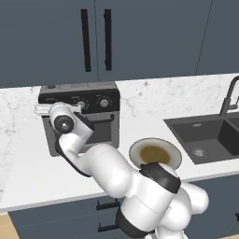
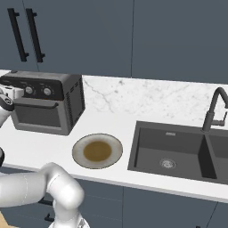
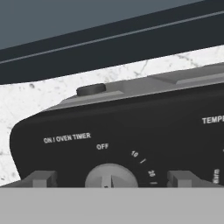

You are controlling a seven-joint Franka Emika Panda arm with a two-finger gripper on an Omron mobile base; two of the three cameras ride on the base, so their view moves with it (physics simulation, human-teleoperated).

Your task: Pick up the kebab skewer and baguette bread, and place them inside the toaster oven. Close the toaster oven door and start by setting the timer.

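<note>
The grey toaster oven (image 1: 100, 88) stands on the counter against the wall. Its door (image 1: 99, 130) is upright and shut, with the black bar handle across its top. My gripper (image 1: 58, 108) is at the left end of the black control panel (image 3: 131, 127). It is open, and the silver timer knob (image 3: 111, 175), marked ON / OVEN TIMER, sits between the two fingertips (image 3: 41, 178). The knob's mark points near OFF. In the right base view the gripper (image 2: 13, 92) is at the oven's (image 2: 67, 98) left front. The kebab skewer and the baguette bread are hidden.
A round plate (image 1: 154, 153) with a brown centre lies on the white marble counter (image 1: 28, 172) right of the oven. A dark sink (image 2: 178, 151) with a black tap (image 2: 213, 109) is further right. Dark cabinets hang above.
</note>
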